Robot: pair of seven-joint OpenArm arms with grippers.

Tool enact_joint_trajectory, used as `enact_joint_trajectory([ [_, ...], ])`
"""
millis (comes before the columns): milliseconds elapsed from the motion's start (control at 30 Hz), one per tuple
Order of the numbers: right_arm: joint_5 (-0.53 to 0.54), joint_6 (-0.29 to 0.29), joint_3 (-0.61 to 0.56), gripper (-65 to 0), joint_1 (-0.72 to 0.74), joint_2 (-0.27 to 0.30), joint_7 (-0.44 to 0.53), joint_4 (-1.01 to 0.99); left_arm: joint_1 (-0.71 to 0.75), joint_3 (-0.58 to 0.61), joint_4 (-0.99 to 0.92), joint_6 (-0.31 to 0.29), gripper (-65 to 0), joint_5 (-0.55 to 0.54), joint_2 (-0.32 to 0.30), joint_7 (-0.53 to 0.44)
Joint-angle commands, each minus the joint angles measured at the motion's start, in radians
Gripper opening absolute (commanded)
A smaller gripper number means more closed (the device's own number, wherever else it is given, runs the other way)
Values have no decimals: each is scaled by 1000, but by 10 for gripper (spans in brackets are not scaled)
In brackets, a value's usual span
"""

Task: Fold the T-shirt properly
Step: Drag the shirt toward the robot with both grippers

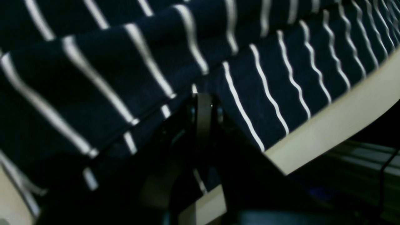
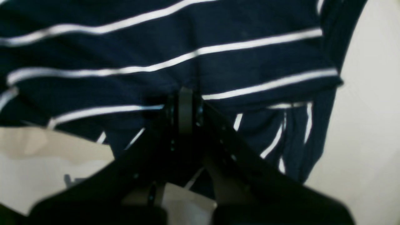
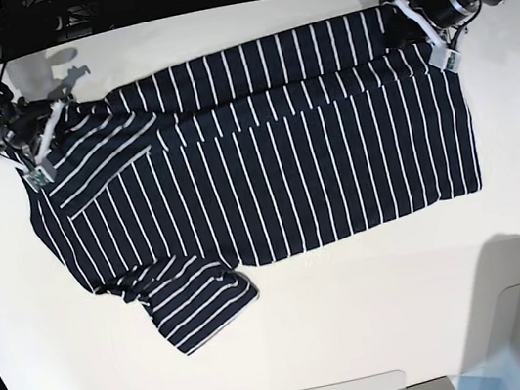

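1. One T-shirt point(image 3: 266, 169) lies spread on the white table point(image 3: 359, 318), its long axis running side to side across the base view, with the collar end at that view's left.
2. Its far long edge is lifted and partly turned toward the near side.
3. The right gripper point(image 3: 35, 161) pinches the shoulder end of that edge; the left gripper point(image 3: 434, 44) pinches the hem end.
4. Judging by this, the fold goes toward the near edge, both arms sharing it equally.

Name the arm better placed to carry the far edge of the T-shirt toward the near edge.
Neither alone. The left end effector is shut on the T-shirt at its far hem corner, and the right end effector is shut on the far shoulder end. Both probably need to pull together.
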Motion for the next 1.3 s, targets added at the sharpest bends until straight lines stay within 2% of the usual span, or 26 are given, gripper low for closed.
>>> enact_joint_trajectory([
  [0, -68, 1, 3, -650, -37, 9, -109, -3, 36, 2, -69, 119, -650, 245, -17, 194],
  [267, -63, 1, 9, -650, -163, 2, -110, 109, -12, 0, -141, 117, -650, 245, -48, 167],
  [533, -62, 1, 10, -650, -203, -35, -110, 173, -13, -27, -117, 117, -650, 244, -49, 167],
  [733, -65, -2, 20, -650, -199, -67, -110, 287, -12, -144, -22, 117, -650, 239, -43, 182],
  [800, -65, -2, 52, -650, -196, -87, -116, 320, -13, -167, 18, 117, -650, 239, -43, 220],
  [1033, -65, 1, 121, -650, -118, -93, -277, 386, -13, -205, 182, 117, -650, 242, 12, 317],
  [1267, -62, 1, 112, -650, -38, -96, -280, 403, -13, -205, 241, 117, -650, 240, 41, 342],
])
